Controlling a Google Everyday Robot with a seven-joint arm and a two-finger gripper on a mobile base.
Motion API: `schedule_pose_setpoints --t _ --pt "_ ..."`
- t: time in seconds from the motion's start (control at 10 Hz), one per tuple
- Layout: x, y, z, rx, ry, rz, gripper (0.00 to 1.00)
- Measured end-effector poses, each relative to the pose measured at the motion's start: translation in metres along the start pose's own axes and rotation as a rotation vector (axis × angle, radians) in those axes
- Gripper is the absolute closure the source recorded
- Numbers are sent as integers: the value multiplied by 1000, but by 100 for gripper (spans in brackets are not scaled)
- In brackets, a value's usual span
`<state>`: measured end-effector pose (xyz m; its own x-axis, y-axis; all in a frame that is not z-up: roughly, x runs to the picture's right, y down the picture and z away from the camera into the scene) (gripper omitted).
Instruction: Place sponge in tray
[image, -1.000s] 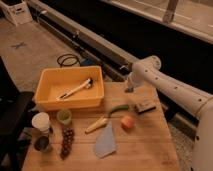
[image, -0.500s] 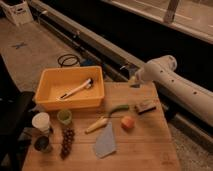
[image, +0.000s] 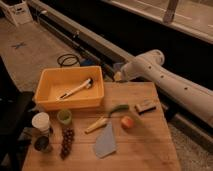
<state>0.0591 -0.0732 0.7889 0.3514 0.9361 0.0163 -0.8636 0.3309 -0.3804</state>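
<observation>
The yellow-orange tray (image: 50, 102) stands at the back left of the wooden table (image: 150, 150), with a pale-handled brush (image: 75, 90) lying inside it. My gripper (image: 119, 74) hangs above the table's back edge, just right of the tray's right rim. It is shut; the small blue sponge (image: 118, 67) lies behind the tray. The white arm (image: 170, 82) reaches in from the right.
A brown block with a pale top (image: 145, 106) lies at the right. A green pepper (image: 119, 108), an orange fruit (image: 127, 121), a yellowish piece (image: 97, 125) and a blue-grey cloth (image: 106, 142) lie mid-table. A green cup (image: 64, 116), white cup (image: 41, 121) and grapes (image: 66, 142) stand front left.
My gripper has risen higher above the table and moved left toward the tray. The other things have not moved.
</observation>
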Motion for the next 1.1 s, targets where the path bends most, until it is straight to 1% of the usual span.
schedule_pose_setpoints --t 0.1,0.3,0.7,0.9,1.0,1.1 --pt "-10 16 3 -16 -7 -28 100" --pt "-32 59 13 -64 -16 -97 100" --pt "-33 61 13 -65 -16 -104 100" --pt "-32 58 13 -62 -11 -103 100" --pt "-34 59 17 -63 0 -123 100" --pt "-37 66 27 -71 15 -151 100"
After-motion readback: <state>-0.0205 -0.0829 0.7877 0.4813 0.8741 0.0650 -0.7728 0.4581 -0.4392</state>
